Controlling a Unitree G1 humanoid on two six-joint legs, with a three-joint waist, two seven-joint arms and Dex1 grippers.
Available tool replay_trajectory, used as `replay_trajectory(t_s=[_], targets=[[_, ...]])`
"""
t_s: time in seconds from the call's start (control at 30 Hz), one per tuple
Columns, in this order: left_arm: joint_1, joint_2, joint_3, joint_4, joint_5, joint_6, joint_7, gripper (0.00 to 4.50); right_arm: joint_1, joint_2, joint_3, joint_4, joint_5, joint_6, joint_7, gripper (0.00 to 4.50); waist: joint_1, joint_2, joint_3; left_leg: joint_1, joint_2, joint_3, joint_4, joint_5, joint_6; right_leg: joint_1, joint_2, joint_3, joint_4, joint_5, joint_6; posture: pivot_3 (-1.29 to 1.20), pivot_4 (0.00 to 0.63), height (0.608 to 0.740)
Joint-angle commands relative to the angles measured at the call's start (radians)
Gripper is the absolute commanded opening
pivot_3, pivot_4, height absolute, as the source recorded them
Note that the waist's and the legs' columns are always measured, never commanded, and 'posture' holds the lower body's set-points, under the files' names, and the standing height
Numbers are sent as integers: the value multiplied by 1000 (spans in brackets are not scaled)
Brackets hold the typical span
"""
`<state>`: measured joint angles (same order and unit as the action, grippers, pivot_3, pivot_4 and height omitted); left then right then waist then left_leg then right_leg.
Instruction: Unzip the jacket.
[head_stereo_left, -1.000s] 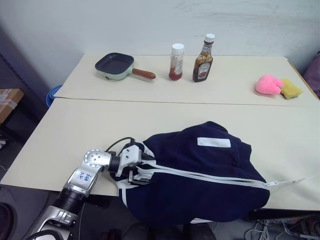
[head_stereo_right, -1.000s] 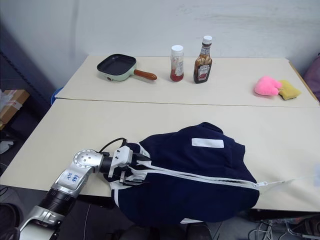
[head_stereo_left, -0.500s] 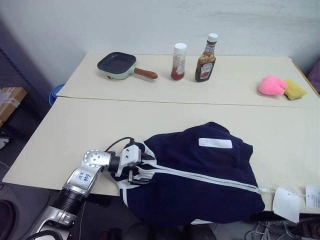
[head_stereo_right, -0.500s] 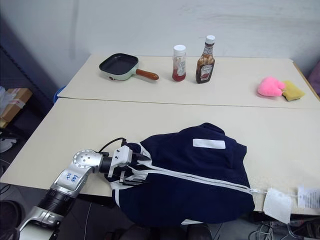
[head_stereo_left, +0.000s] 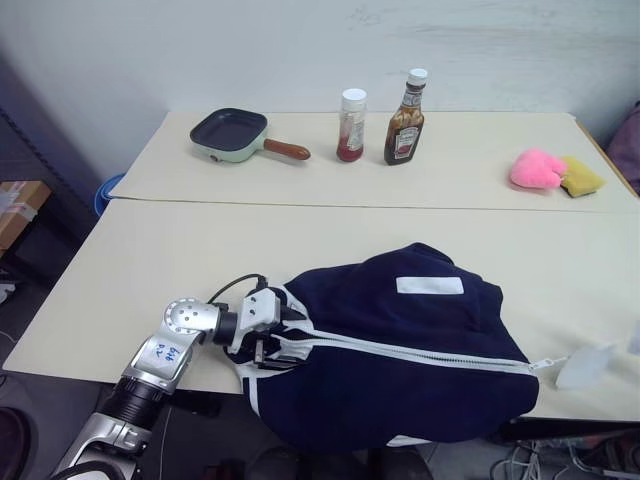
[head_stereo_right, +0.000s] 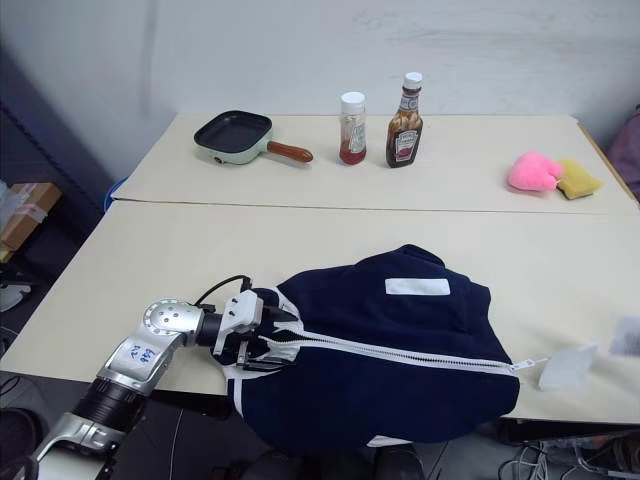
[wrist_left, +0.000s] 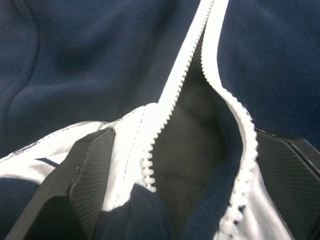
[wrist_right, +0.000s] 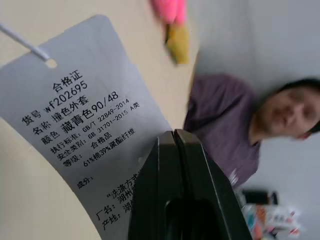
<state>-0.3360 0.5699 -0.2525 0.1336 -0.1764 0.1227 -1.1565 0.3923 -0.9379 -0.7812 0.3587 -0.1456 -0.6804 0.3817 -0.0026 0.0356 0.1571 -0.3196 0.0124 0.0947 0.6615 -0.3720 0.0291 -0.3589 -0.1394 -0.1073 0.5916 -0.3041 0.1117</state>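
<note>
Head views: the jacket (head_stereo_left: 400, 350), navy with a white rectangular patch (head_stereo_left: 429, 285), lay bunched on the near edge of the worktop (head_stereo_left: 150, 260), partly overhanging it. Its white zipper (head_stereo_left: 420, 355) ran from the left end to the right, where white paper tags (head_stereo_left: 585, 365) trailed off. The left tool (head_stereo_left: 268, 340) was at the jacket's left end, fingers spread wide with the zipper's start between them. On the far worktop stood a small green pan (head_stereo_left: 230, 132), a red-filled jar (head_stereo_left: 351, 125) and a brown sauce bottle (head_stereo_left: 404, 118); a pink plush (head_stereo_left: 536, 169) touched a yellow sponge (head_stereo_left: 581, 176) at far right.

Left wrist view: the two zipper halves (wrist_left: 170, 105) parted near the tool, showing dark lining (wrist_left: 192, 150) between them. One black finger (wrist_left: 92, 170) lay against the white trim, and the other pressed against the fabric on the opposite side.

Right wrist view: the right tool (wrist_right: 176, 137) was fully closed, its fingertips in front of a printed paper tag (wrist_right: 80, 120); whether it pinched the tag cannot be told. A person in a purple top (wrist_right: 220, 125) was behind.
</note>
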Motion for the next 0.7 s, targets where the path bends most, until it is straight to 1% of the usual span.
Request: replay_trajectory(t_s=[0.03,0.17,0.3,0.43,0.5,0.57,0.7], targets=[[68,34,-47,105,67,74,9,4500,-14,-41,12,24,8,2,-1,21,2,-2,0,0,0,0,-1,0,0,0,0,-1,0,0,0,0,150,740],[79,39,-39,94,58,73,8,4500,38,-54,-9,127,7,66,-3,21,4,-2,0,-1,0,-1,-2,0,-1,-1,0,-2,-1,-1,-1,0,150,740],[88,46,-31,84,53,76,4,4500,145,-54,-13,187,22,141,40,21,0,-2,0,0,0,0,-4,0,0,0,0,-1,-2,-1,-2,0,150,740],[98,56,-21,88,52,72,1,4500,220,-47,-78,272,17,88,-64,21,0,-2,0,0,0,0,-7,-1,5,1,0,0,-2,-1,-2,0,150,740],[96,56,-20,92,53,69,3,4500,210,-52,-62,253,19,62,-85,21,2,-2,0,0,0,0,-9,-1,5,1,0,0,-4,-1,-2,0,150,740],[96,56,-21,92,50,67,1,4500,169,-50,-27,200,37,44,-82,21,3,-2,0,0,0,0,-9,2,-1,0,0,0,-5,-1,-2,0,150,740],[94,54,-24,92,44,64,-2,4500,67,-42,70,58,70,13,-26,21,-5,-2,0,0,0,0,-10,3,-2,0,0,0,-5,-1,-1,0,150,740]])
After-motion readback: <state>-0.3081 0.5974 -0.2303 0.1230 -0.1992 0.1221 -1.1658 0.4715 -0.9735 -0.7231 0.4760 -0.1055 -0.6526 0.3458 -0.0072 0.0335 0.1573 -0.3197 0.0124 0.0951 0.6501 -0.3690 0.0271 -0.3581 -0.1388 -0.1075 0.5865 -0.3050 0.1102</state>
